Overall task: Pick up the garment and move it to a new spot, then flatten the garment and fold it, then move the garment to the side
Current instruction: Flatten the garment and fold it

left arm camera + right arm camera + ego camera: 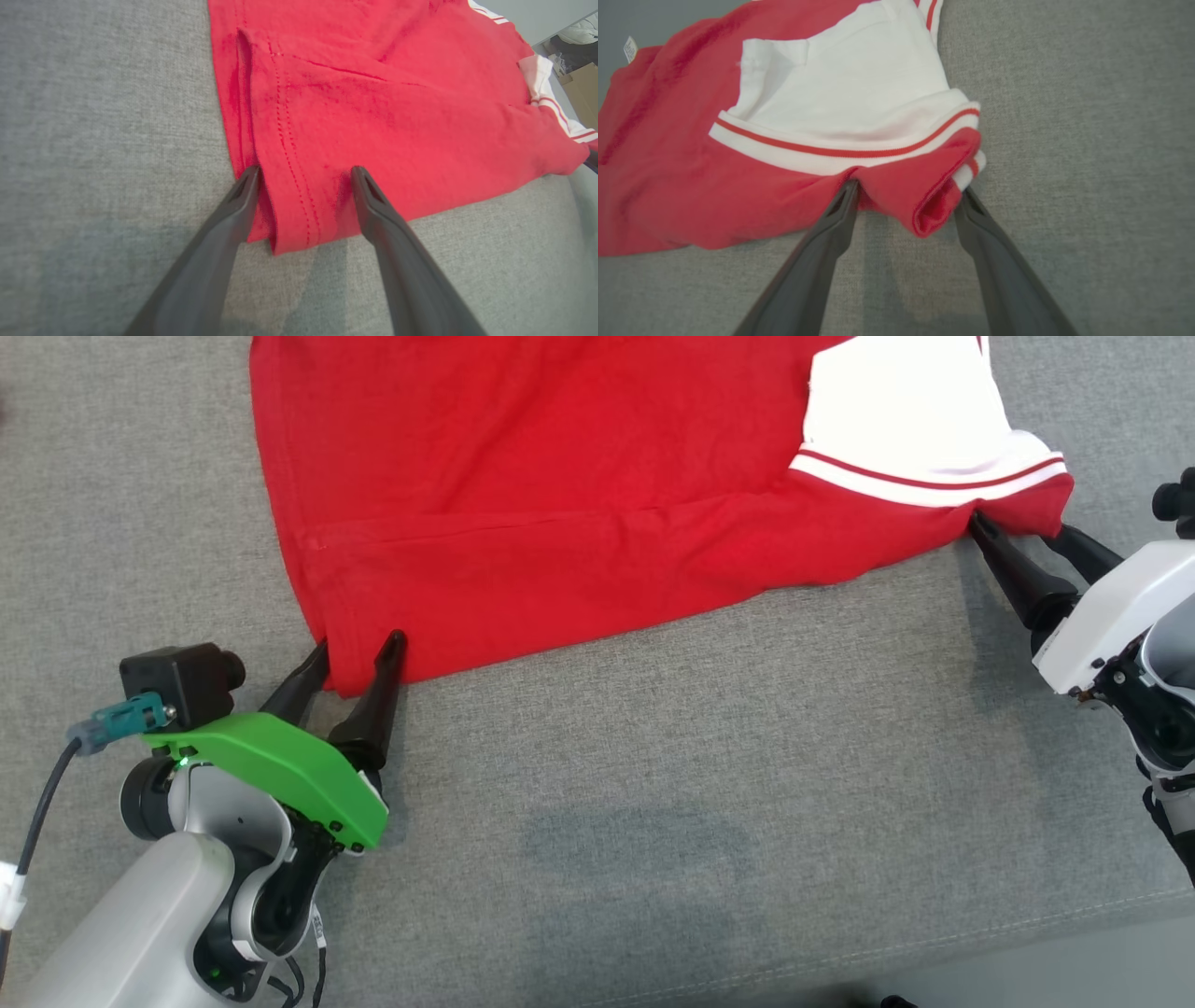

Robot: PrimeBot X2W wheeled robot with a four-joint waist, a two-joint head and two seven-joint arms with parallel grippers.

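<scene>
Watching a red garment [523, 495] spread flat across the grey desk [653, 784], mostly smooth, with one long crease through the near part. Showing a white panel [896, 411] at the right end, edged by a white band [934, 481] with a thin red stripe. Left hem corner [289, 219] double-stitched, lying flat. Right corner [934, 196] rolled over, slightly bunched.

- Head view: high above, looking steeply down on the grey fabric surface [653, 821] — garment [523, 504] along the top, left gripper [359, 644] at lower left, right gripper [1019, 525] at far right.
- Left wrist view: low and close, facing along its fingers at the garment's hemmed corner.
- Right wrist view: equally close, facing the white sleeve [850, 93].
- Both wrist views share the garment's near edge with the head view.
</scene>
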